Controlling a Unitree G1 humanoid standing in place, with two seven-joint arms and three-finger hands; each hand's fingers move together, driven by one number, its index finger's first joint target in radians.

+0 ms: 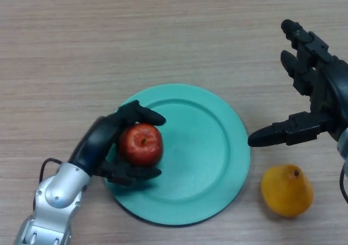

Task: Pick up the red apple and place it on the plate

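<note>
A red apple (141,144) is over the left part of a teal plate (209,152), stem side up. My left hand (106,144) comes in from the lower left and is shut on the apple, fingers curled over its top and the thumb under its near side. I cannot tell whether the apple rests on the plate or hangs just above it. My right hand (315,95) is open and empty to the right of the plate, its thumb pointing left toward the plate's rim.
A yellow-orange pear (286,190) lies on the wooden table (136,38) just right of the plate, below my right hand.
</note>
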